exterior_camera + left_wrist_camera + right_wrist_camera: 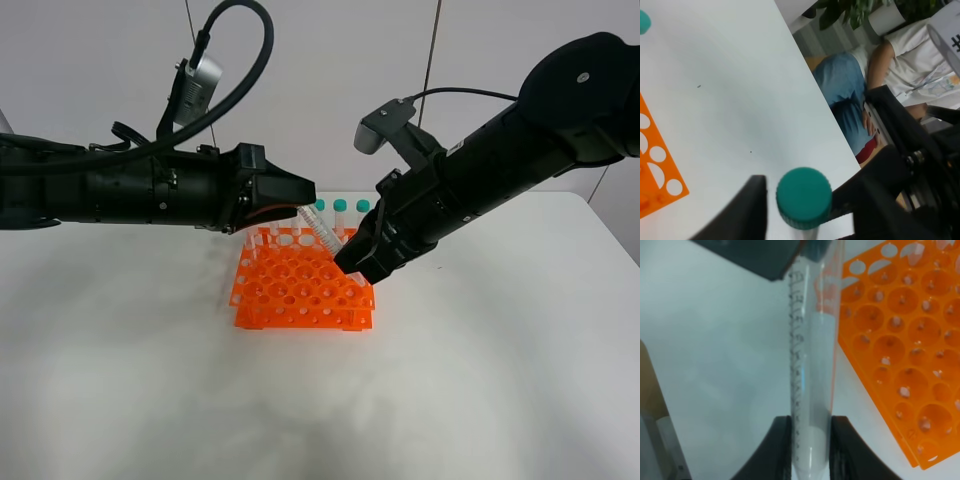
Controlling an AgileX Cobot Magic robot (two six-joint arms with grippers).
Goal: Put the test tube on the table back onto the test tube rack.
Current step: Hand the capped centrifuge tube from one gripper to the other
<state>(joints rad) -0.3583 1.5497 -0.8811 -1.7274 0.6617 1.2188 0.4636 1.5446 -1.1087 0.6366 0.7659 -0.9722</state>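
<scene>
The test tube [325, 238] was off the bench [150, 390], slanting in the air over the back part of the orange test tube rack [290, 292], stretched between the two arms. Its upper, capped end sat inside the left pincer [303, 197]; its lower, pointed end sat in the right pincer [358, 272], just above the rack's right-hand holes.

From the right wrist camera, the clear tube [812, 365] ran straight up out of the right pincer [812, 447]. Both dark fingers [845, 452] were pressed against its sides near the tip, so that pincer was pinching the tube. The rack [900, 340] lay beside it on the bench.

From the left wrist camera, the teal-green cap [804, 197] stood between the left pincer's fingers [747, 212]. One finger met the cap, while a thin strip of white showed between the cap and the other. I couldn't tell whether that pincer was squeezing the tube or only bracketing it.

Three more teal-capped tubes [341, 207] stood upright in the rack's back row, behind the slanting one.
</scene>
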